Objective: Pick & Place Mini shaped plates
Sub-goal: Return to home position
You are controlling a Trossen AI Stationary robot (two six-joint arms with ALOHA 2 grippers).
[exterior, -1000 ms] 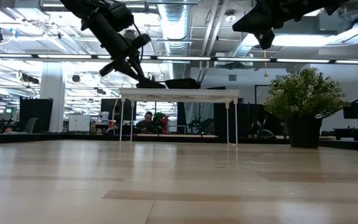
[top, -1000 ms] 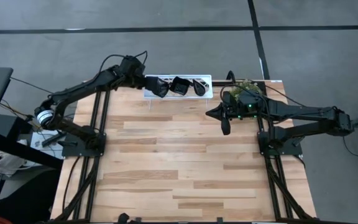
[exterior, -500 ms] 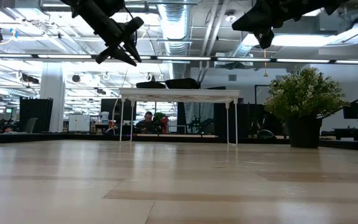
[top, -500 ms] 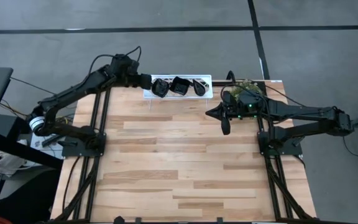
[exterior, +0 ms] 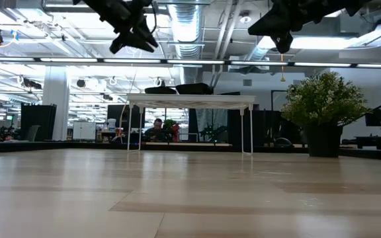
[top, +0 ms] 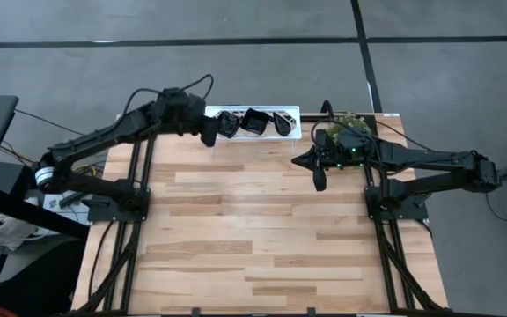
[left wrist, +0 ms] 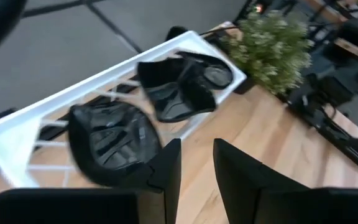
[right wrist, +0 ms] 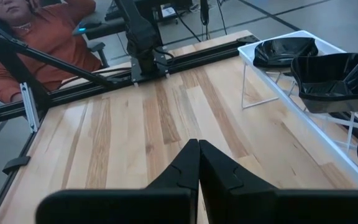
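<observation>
At the far edge of the wooden table (top: 262,229) stands the white lattice shelf (left wrist: 8,149), and the mini shaped plates (top: 253,121) sit on it in three glossy black stacks, side by side. No plate shows on the boards, so the placing looks finished and the step in hand is likely the retreat to rest.

The left gripper (top: 208,134) hangs high over the shelf's near rim, just beside the leftmost stack (left wrist: 107,140), which appears to be a rounded one. Its fingers are slightly apart with nothing between them. The right gripper (top: 318,172) waits over the table to the right of the shelf, fingers pressed together and empty.

The next move calls for drawing the left arm up and back toward its base, keeping the fingers clear of that nearest stack and of the rim. The shelf rests on thin legs and would probably shift at a knock.

A person in an orange top (right wrist: 30,37) sits beyond the table's left side. A potted plant (top: 341,123) stands beside the right arm, well away from the left arm's likely path.
</observation>
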